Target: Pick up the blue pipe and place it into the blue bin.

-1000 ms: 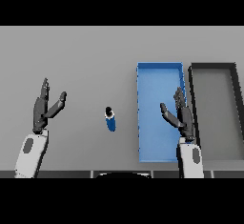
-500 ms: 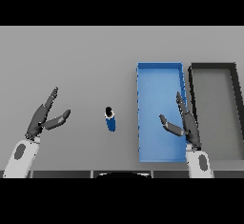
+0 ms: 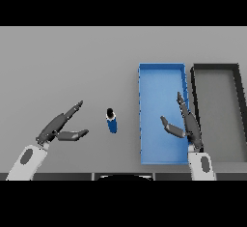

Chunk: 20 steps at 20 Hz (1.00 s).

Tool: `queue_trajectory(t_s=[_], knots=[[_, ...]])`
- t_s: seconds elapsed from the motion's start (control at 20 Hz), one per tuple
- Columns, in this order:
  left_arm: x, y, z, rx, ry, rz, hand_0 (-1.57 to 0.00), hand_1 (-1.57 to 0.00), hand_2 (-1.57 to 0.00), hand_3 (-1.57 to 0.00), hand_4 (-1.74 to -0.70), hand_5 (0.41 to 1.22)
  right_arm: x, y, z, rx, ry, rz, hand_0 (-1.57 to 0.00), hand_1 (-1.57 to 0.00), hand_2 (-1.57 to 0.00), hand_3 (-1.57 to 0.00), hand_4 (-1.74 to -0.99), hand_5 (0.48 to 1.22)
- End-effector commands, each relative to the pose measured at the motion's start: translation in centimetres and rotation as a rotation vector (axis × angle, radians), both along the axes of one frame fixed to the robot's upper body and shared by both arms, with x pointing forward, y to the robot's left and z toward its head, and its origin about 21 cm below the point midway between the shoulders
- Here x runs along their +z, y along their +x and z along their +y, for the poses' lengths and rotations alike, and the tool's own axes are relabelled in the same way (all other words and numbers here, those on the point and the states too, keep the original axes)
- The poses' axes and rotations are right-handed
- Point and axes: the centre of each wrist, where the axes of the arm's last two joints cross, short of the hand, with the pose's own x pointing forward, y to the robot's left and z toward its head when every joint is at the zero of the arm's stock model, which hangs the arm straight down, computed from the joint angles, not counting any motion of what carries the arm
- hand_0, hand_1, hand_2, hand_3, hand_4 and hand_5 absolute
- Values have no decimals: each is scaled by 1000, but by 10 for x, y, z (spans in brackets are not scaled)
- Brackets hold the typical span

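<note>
The blue pipe (image 3: 112,121), a short blue cylinder with a dark top, stands upright on the grey table between my two hands. The blue bin (image 3: 161,78) lies to its right, long and rectangular, with nothing inside. My left hand (image 3: 57,127) is open to the left of the pipe, fingers straight and pointing toward it, thumb spread, a short gap away. My right hand (image 3: 185,123) is open above the right part of the blue bin, fingers straight, thumb out to the left.
A dark grey bin (image 3: 217,71) sits right beside the blue bin on its right side. Grey table surface (image 3: 67,62) stretches behind and to the left of the pipe.
My left hand has dropped lower and tilted, its fingers now pointing right toward the pipe. My right hand has shifted slightly right and lower over the blue bin. The pipe has stayed put.
</note>
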Motion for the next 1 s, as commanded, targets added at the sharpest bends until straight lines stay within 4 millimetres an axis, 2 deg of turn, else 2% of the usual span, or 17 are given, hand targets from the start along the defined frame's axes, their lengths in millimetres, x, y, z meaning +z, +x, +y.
queue_trajectory(t_s=[0.0,0.25,0.5,0.8,0.95], knots=[[-3,-2,-6,-30,2,13,1,1,1,1,-1076,488,0,-2,0,5,-2,-11,1,1,1,1,-1239,606],[-16,-12,-39,-124,4,33,1,1,1,1,-1101,447,-1,-3,-2,4,7,-10,1,1,1,1,-1262,617],[-26,-1,-65,-164,-16,52,1,1,1,1,-1118,446,-3,-5,3,-1,20,-1,1,1,1,1,-1271,616],[-46,16,-103,-188,-49,85,1,1,1,1,-1107,444,-6,-10,-4,-10,26,5,1,1,1,1,-1274,603],[-55,22,-113,-200,-42,42,1,1,1,1,-1075,445,-2,-11,-6,-17,13,5,1,1,1,1,-1267,598]])
